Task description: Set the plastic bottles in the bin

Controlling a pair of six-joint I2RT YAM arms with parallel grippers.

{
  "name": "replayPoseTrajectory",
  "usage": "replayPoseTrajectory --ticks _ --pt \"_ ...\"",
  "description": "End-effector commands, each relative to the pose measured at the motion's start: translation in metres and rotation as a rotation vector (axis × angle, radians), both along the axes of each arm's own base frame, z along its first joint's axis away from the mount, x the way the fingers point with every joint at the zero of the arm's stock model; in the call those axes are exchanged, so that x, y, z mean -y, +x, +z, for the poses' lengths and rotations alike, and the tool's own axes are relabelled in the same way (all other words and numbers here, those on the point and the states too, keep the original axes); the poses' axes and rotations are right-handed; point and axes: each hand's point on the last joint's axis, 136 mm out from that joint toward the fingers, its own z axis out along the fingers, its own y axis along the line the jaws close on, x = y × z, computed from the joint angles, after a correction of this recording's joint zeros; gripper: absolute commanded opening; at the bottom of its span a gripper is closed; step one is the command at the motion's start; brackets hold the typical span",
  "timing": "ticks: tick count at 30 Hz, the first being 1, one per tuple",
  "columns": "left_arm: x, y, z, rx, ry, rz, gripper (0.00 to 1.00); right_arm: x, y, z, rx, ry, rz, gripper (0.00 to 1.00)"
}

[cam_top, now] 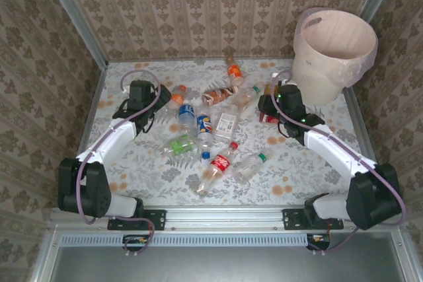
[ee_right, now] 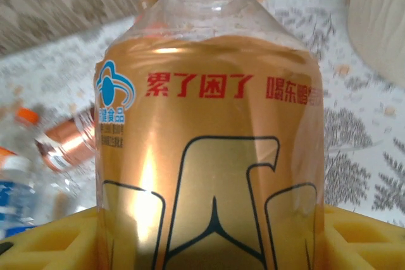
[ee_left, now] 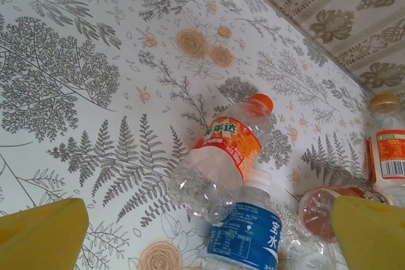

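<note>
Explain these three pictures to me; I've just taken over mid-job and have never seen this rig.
Two robot arms are bolted at the near edge of a floral-patterned table. The overhead picture looks down on both; clear plastic bottles lie scattered mid-table, and the cream bin stands at the far right. The other two pictures come from cameras on each wrist. The left fingers, yellow, are open, facing an orange-labelled bottle and a blue-labelled bottle. The right fingers grip a gold-labelled bottle near the bin.
</note>
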Motion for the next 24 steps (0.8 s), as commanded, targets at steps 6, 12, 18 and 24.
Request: replayPoseTrajectory --ticks 6,12,18,24 --pt "-0.009 -0.008 0.018 0.048 0.019 0.052 1.0 0.023 0.02 0.109 0.285 0.041 0.027 0.51" --pt "-0.022 -0.018 0.019 0.047 0.04 0.122 1.0 0.04 0.03 0.16 0.374 -0.016 0.0 0.5" --pt "-0.024 -0.02 0.019 0.034 0.031 0.135 1.0 0.069 0.044 0.197 0.441 -0.076 -0.077 0.49" --pt "-0.027 -0.02 0.01 -0.001 -0.022 0.181 1.0 0.103 0.06 0.228 0.473 -0.12 -0.141 0.49"
